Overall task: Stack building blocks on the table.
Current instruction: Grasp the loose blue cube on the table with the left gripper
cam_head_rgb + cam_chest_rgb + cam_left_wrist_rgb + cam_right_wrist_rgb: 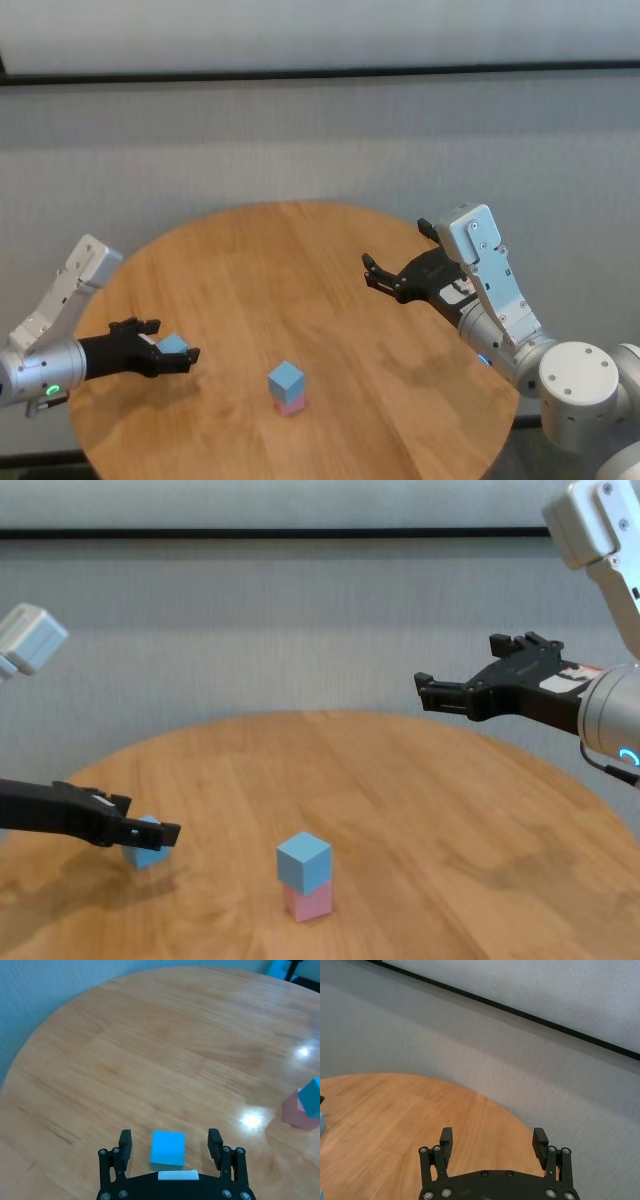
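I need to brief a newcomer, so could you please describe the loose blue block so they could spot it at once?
On the round wooden table, look to the robot's left side, where the open left gripper sits low. The loose light blue block rests on the wood between its fingers. Unlike the other blue block, it is not stacked on the pink block.

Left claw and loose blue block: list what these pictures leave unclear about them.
- Contact: the left claw straddles the loose blue block with visible gaps; the block is partly hidden by the claw in the chest and head views.
- Head view: claw fingers cover part of the block.
- Chest view: the near finger crosses the block.
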Motion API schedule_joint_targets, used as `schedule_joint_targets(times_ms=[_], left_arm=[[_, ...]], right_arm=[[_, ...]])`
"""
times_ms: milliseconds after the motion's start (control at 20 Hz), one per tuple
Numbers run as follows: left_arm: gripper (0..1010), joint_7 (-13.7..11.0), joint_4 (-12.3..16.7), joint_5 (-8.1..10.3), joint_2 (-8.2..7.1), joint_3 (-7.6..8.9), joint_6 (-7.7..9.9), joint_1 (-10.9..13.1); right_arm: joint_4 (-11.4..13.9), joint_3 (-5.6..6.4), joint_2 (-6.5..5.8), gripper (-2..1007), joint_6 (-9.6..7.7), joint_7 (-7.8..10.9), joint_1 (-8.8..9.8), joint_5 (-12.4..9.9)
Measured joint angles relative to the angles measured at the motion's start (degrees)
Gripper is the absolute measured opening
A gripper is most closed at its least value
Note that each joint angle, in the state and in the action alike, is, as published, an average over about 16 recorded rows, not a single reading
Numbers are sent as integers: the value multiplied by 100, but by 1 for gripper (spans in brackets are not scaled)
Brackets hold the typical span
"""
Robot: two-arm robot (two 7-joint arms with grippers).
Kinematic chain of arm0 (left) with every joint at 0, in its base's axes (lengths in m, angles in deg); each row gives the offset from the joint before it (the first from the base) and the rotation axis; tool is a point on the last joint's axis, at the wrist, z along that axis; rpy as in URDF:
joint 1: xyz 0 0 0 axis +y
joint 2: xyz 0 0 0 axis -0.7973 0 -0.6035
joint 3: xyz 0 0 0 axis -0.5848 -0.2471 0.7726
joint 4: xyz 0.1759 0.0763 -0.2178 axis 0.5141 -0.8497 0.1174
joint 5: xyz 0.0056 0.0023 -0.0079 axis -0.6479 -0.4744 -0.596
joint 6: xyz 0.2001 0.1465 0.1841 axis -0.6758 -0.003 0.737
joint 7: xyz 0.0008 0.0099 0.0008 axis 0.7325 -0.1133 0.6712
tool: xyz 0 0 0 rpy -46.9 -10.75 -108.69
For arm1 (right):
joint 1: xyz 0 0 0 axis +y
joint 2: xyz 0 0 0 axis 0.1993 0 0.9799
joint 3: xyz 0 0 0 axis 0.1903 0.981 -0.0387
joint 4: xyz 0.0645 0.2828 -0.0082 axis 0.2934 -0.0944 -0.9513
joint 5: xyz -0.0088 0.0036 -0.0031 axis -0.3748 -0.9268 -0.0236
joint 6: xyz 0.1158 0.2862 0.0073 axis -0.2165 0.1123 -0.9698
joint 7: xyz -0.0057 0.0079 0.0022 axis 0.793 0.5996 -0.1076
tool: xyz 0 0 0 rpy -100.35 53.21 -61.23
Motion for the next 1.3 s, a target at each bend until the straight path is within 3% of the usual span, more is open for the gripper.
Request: schedule_joint_targets(times_ms=[750, 1300], left_arm=[[999, -37, 30, -72, -69, -249, 563, -171], [935, 8, 78, -101, -89, -276, 639, -171]], right_arm=[[0, 0, 0, 1004, 0, 0, 0, 0], [0, 0, 0, 1005, 0, 0, 0, 0]])
